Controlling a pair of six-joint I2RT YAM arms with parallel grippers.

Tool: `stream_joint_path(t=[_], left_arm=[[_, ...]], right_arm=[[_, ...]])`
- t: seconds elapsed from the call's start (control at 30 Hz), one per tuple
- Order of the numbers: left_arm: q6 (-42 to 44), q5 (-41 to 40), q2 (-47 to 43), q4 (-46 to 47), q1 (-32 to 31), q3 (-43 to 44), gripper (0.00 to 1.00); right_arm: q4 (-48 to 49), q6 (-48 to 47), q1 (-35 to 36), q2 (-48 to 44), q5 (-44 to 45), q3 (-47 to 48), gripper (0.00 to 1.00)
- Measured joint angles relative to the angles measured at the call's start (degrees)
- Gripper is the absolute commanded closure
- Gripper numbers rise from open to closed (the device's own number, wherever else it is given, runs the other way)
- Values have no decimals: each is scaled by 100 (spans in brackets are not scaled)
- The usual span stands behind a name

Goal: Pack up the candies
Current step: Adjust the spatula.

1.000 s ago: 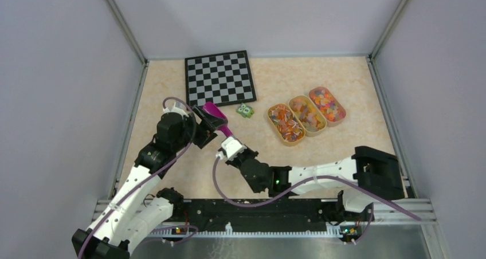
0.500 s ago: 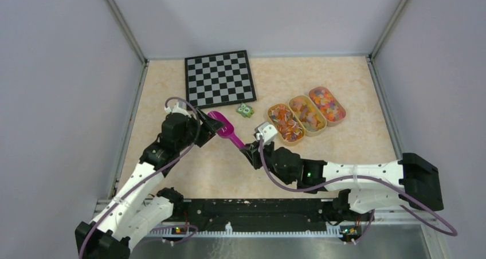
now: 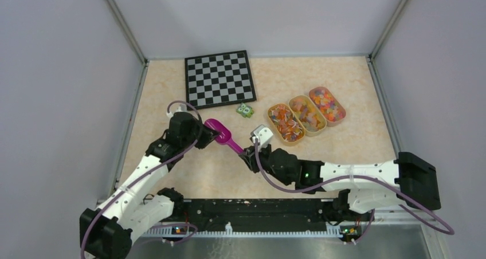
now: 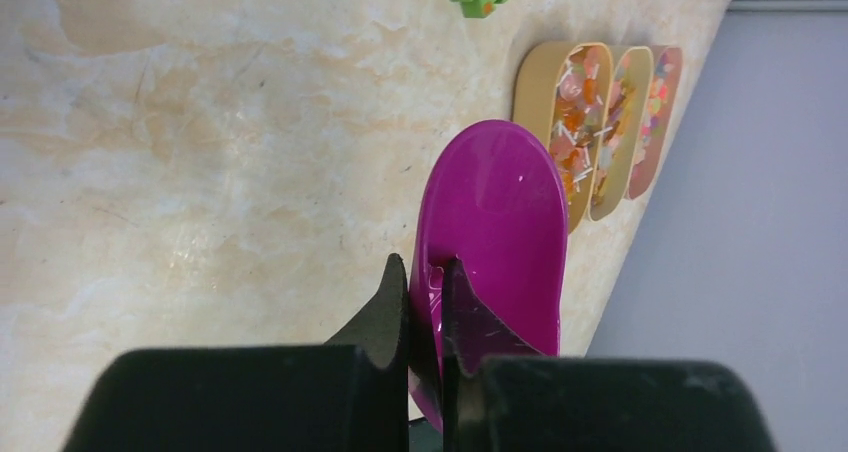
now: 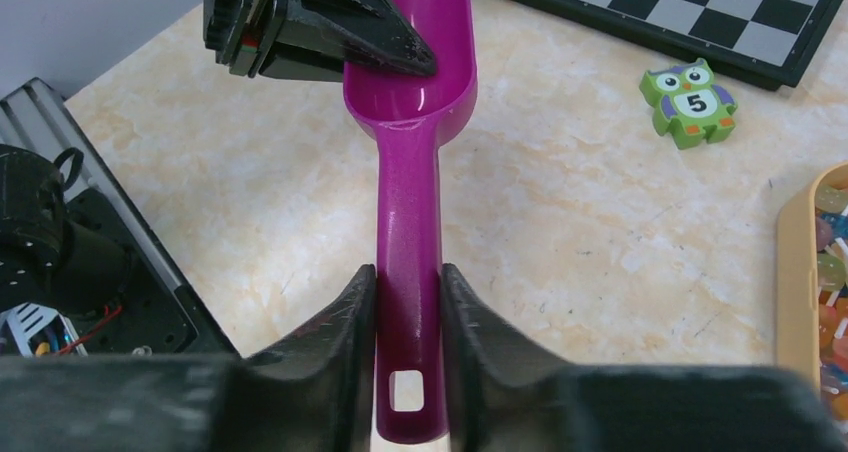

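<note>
The scoop [image 5: 410,82], a bright magenta one, is held at both ends between the two arms, over the middle of the table [image 3: 344,81]. The left gripper [image 4: 422,268] is closed on the side wall of the bowl: one of its fingers [image 4: 390,307] sits outside the rim and the other inside, with only the thin plastic between them. The right gripper [image 5: 408,274] has the handle, its two black fingers lying flat against either side just above the small square hole at the handle's end. It seems to be clamped there, though the wrist view does not show how firmly it presses.

The bowl is empty; its inside shows only bare glossy plastic. Its open mouth points up.

The candies [image 3: 286,124] are all in three long tan trays [image 4: 535,87] that lie side by side, touching one another, on the right half of the table. They form a mixed heap of orange, red and yellow pieces with a few blue ones. The nearest tray is just beside the right wrist, and the scoop is apart from all three.

A small green owl block [image 5: 690,100] with a 5 on its front lies flat on the table between the scoop and the trays. Just behind it is the near edge of a black-and-white chessboard [image 3: 219,79]
</note>
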Motion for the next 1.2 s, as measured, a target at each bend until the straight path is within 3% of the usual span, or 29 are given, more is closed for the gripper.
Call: stream_joint_path(t=[0.1,0.2,0.3,0.43,0.83,1.2], left_arm=[[-146,31,140,-142,2,0,100],[-299,138,216,-269,0,0,100],[-514,306,227,-367,0,0,100],[-752,498,227,-472,0,0,100],[-1108,391,227,-763,70,-2,100],[-1320,367,339,-728,109,-164,100]], right_arm=[[-26,9,0,129,-63,4,47],[-44,-85,0,271,-140,4,40],[28,-227,0,387,-214,4,41],[175,-439,0,540,-232,4,50],[520,-876,0,743,-208,166,58],[599,-960,2,981,-140,199,42]])
